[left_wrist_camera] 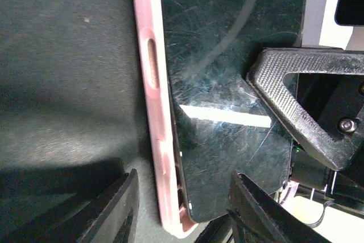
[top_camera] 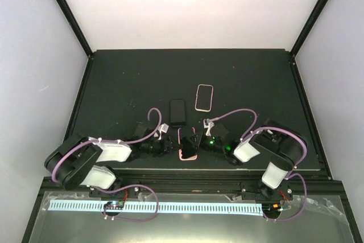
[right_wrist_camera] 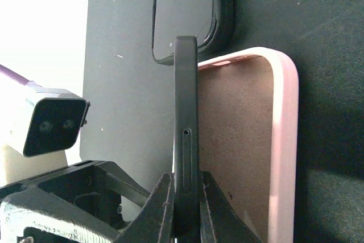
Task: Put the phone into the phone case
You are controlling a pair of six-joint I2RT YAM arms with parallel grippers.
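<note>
Left hand [left_wrist_camera: 185,180]: released, with its two fingers spread on either side of the near end of the case. The outer finger [left_wrist_camera: 116,211] stands clear of the pink wall. I cannot tell whether the other one touches the phone.
Right hand [right_wrist_camera: 186,181]: clenched on the phone, pinching its raised long edge just beside the case.
Phone [right_wrist_camera: 185,112]: dark with scratched glass. It is tipped up on one long side, with the lower side down inside the case against one wall, so it is not lying flat in it.
Case [right_wrist_camera: 284,140]: pink, lying open side up on the surface [top_camera: 125,83] between the two hands.
Black item [top_camera: 178,112]: a phone or a case, I cannot tell which. It lies flat just beyond the case.
Pink-rimmed item [top_camera: 204,97]: flat, farther beyond the case and to its right.
</note>
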